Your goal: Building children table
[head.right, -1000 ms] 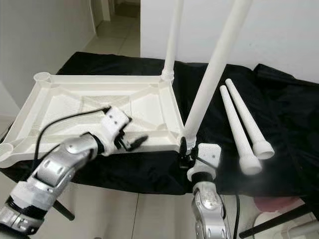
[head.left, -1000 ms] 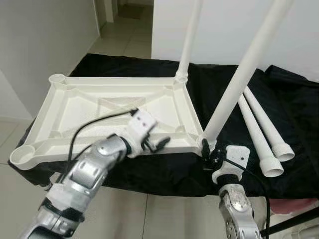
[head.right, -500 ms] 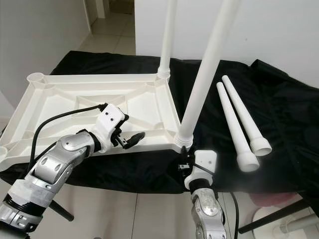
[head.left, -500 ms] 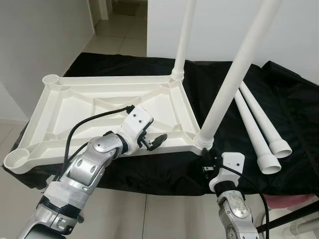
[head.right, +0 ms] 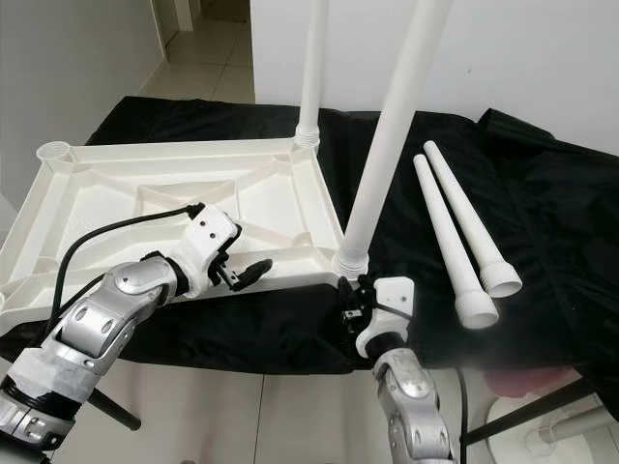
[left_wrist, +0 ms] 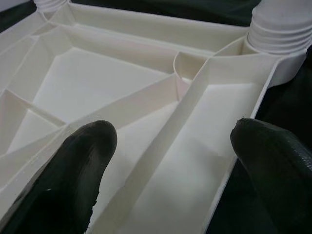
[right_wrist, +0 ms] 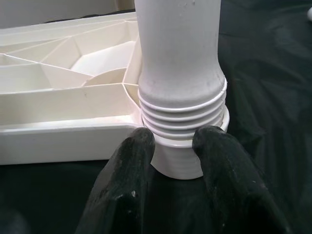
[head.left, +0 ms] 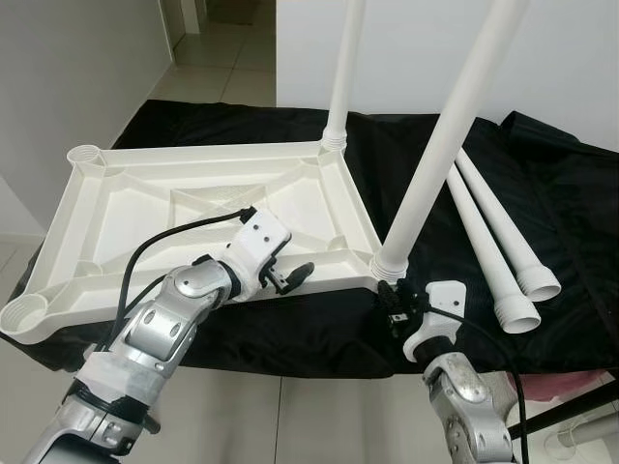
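Observation:
A white tabletop (head.left: 145, 222) lies upside down on a black cloth. One white leg (head.left: 345, 68) stands in its far right corner socket. Another leg (head.left: 455, 126) stands in the near right socket (right_wrist: 180, 161). Two loose legs (head.left: 484, 242) (head.left: 505, 224) lie side by side on the cloth to the right. My left gripper (head.left: 290, 278) is open over the tabletop's near rim, its fingers (left_wrist: 87, 156) spread above the inner ribs. My right gripper (head.left: 392, 295) is partly open, its fingertips (right_wrist: 141, 146) resting against the near right socket just below the leg's ribbed collar.
Open sockets sit at the far left corner (head.left: 85, 155) and the near left corner (head.left: 24, 314). The black cloth (head.left: 580, 213) hangs over the front edge. Tiled floor lies below, a white wall (head.left: 580, 58) behind, and a dark stand leg (head.left: 571, 416) at lower right.
The view has shifted slightly. My right gripper has moved down a little and is up against the near right socket. My left gripper stays at the near rim.

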Motion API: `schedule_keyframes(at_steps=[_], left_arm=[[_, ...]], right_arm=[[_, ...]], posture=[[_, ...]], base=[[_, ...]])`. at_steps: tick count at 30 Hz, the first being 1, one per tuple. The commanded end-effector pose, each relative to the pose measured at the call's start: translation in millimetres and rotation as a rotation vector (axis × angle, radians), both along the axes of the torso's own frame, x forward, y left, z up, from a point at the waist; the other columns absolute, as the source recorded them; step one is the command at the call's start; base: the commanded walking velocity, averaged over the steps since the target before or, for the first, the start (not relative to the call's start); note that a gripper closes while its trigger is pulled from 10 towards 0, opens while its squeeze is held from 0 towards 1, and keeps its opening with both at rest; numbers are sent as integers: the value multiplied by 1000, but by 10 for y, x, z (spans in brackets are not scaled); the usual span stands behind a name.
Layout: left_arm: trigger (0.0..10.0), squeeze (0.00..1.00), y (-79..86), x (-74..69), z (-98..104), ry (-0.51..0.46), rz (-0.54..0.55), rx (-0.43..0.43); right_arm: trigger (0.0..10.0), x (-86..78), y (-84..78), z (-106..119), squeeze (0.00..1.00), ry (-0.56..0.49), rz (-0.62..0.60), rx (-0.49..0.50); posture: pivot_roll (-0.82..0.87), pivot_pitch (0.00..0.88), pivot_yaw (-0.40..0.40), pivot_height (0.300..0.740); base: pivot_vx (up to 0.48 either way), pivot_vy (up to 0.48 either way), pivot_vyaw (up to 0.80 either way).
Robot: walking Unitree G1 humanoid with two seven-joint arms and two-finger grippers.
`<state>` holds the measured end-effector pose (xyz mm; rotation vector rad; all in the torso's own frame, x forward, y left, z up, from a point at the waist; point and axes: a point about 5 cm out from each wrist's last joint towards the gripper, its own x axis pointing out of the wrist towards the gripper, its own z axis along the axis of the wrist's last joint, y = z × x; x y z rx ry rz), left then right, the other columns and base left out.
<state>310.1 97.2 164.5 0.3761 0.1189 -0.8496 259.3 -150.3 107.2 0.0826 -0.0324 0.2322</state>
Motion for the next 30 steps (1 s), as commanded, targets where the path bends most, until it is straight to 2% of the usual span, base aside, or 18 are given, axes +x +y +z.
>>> schedule_keyframes(at_steps=[1, 4, 6, 7, 8, 11, 12, 15, 17, 23, 24, 26, 28, 29, 30], left_arm=[[10000, 0, 13, 5, -31, 38, -38, 34], [10000, 0, 33, 29, -53, 41, -25, 57], [10000, 0, 33, 29, -53, 41, -25, 57], [10000, 0, 75, 61, -77, 45, 0, 83], [10000, 0, 91, 72, -83, 44, 10, 94], [10000, 0, 110, 84, -88, 47, 25, 98], [10000, 0, 144, 102, -93, 53, 47, 104], [10000, 0, 154, 107, -95, 54, 52, 107], [10000, 0, 227, 136, -113, 62, 77, 129], [10000, 0, 298, 154, -112, 68, 93, 135], [10000, 0, 312, 136, -65, 59, 76, 102], [10000, 0, 312, 136, -65, 59, 76, 102], [10000, 0, 315, 65, 2, 47, 15, 49], [10000, 0, 315, 65, 2, 47, 15, 49], [10000, 0, 320, 2, -10, 62, -21, 29]], right_arm=[[10000, 33, 44, 27, 0, -5, 43, 10], [10000, 92, -42, 49, 0, -9, 15, 9], [10000, 92, -42, 49, 0, -9, 15, 9], [10000, 154, -173, 76, 0, -16, -37, 8], [10000, 171, -217, 84, 0, -19, -56, 8], [10000, 188, -262, 87, 0, -19, -75, 11], [10000, 212, -325, 96, 0, -22, -102, 15], [10000, 218, -340, 99, 0, -23, -108, 17], [10000, 243, -402, 108, 0, -27, -127, 15], [10000, 247, -406, 104, 0, -27, -125, 18], [10000, 236, -394, 94, 0, -25, -123, 21], [10000, 236, -394, 94, 0, -25, -123, 21], [10000, 224, -378, 71, 0, -21, -121, 29], [10000, 224, -378, 71, 0, -21, -121, 29], [10000, 221, -358, 45, 0, -17, -118, 35]], posture=[[-23, 65, -15, 740], [-25, 64, -20, 740], [-25, 64, -20, 740], [-23, 62, -22, 740], [-23, 62, -22, 740], [-18, 58, -23, 740], [-17, 56, -22, 740], [-17, 56, -22, 740], [-13, 50, -21, 740], [-12, 51, -21, 740], [-11, 54, -20, 740], [-11, 54, -20, 740], [-7, 55, -19, 740], [-7, 55, -19, 740], [-1, 57, -18, 740]], base=[[0, 0, 0], [0, 0, 0], [0, 0, 0], [0, 0, 0], [0, 0, 0], [0, 0, 0], [0, 0, 0], [0, 0, 0], [0, 0, 0], [0, 0, 0], [0, 0, 0], [0, 0, 0], [0, 0, 0], [0, 0, 0], [0, 0, 0]])
